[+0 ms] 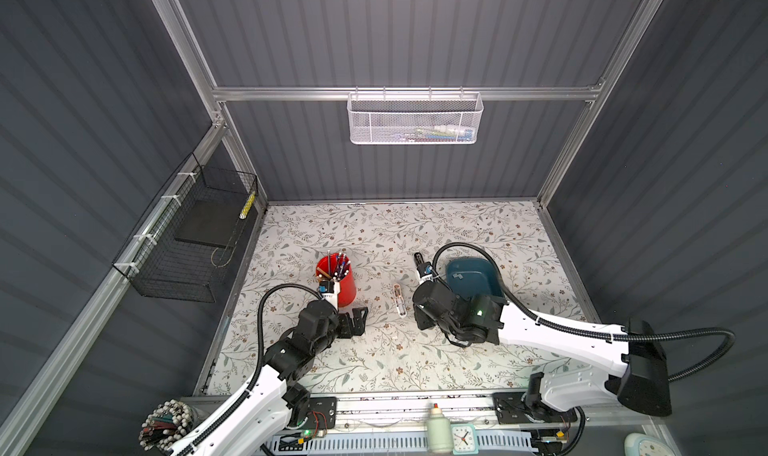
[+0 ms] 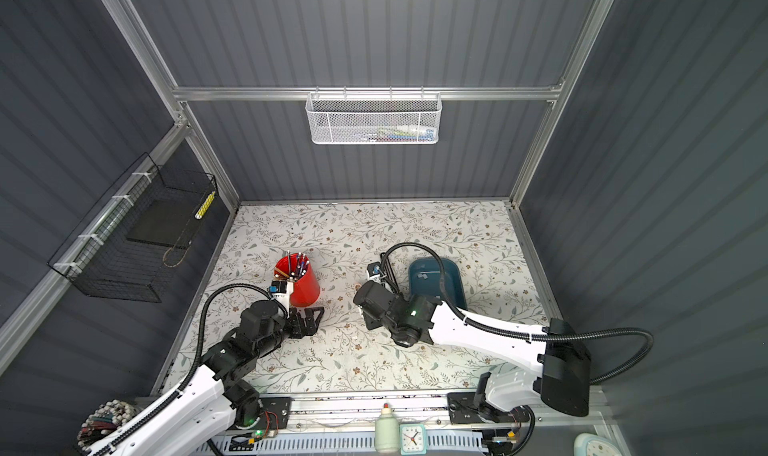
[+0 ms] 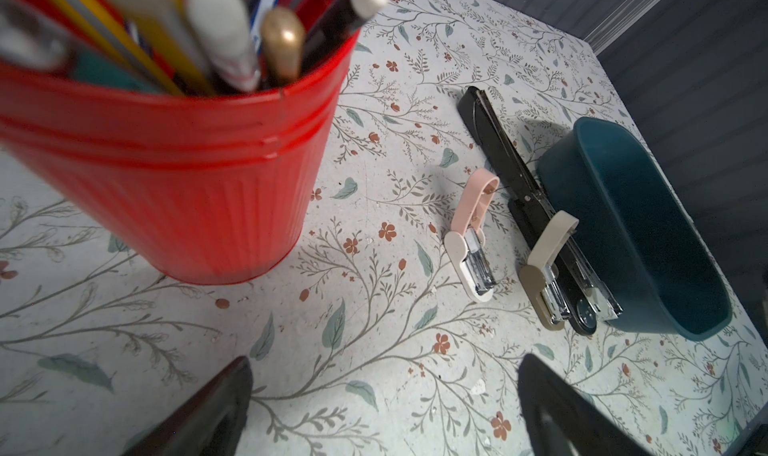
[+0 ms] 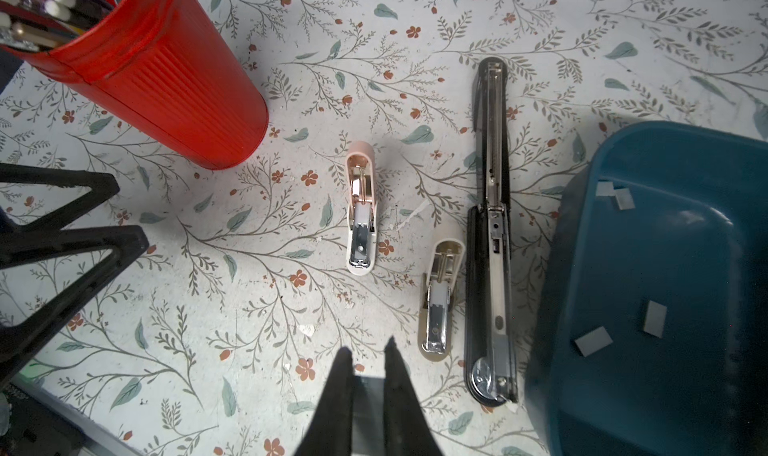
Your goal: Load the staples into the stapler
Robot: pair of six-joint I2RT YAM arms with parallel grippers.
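Staples [image 4: 593, 341] in teal tray [image 4: 557, 308]

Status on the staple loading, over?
Left gripper open, empty, by red cup. Right gripper shut on staple strip. Black stapler lies opened flat, rail exposed. Beige mini stapler close alongside it.

Three staplers [image 4: 490, 225], perhaps five staples [image 4: 593, 341], one tray [image 4: 685, 258], one cup [image 4: 166, 97]

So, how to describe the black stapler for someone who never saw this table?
Find the dark blue tray on the flowered table. The black stapler lies beside it, opened flat. It is far longer than the pink stapler and the beige stapler.
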